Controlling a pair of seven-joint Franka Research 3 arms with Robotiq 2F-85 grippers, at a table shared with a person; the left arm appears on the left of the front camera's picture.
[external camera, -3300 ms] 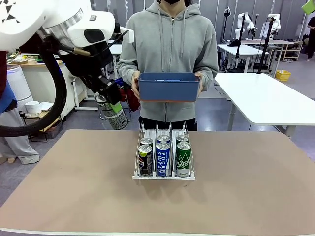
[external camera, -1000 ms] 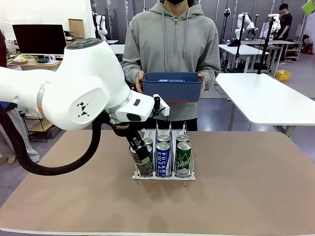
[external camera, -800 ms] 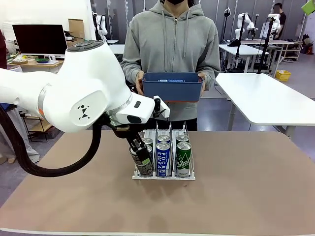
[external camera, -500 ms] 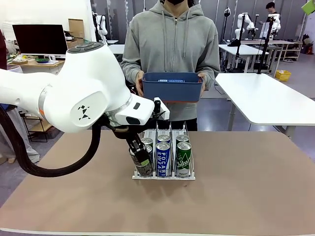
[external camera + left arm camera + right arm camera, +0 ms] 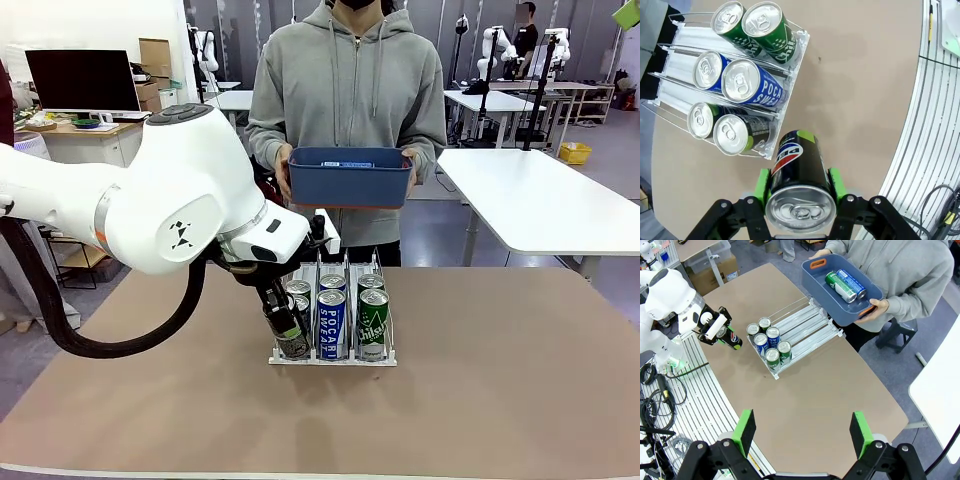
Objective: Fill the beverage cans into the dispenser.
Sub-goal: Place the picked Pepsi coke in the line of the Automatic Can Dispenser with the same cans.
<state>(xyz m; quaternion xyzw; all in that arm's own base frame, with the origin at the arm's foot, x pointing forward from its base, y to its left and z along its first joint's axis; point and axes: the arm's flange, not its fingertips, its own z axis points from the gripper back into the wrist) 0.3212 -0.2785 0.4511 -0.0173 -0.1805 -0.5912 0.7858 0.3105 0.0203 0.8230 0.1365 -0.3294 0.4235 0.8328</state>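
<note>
One dark can (image 5: 799,165) is clamped between the green pads (image 5: 762,184) of the left gripper (image 5: 799,186). It hangs just outside the front corner of the dispenser (image 5: 677,45), beside the lane already holding two dark cans (image 5: 732,135). The can looks to be mid-carry. The next move likely calls for bringing it in at that lane's front end, pushing back the cans there, and setting it upright between the wires. From the front the held can overlaps the rack. The right wrist view, with the right gripper (image 5: 804,436) spread wide and empty, shows a gap between them. It also shows two more cans (image 5: 845,284) in the blue bin (image 5: 817,282) the person holds.
</note>
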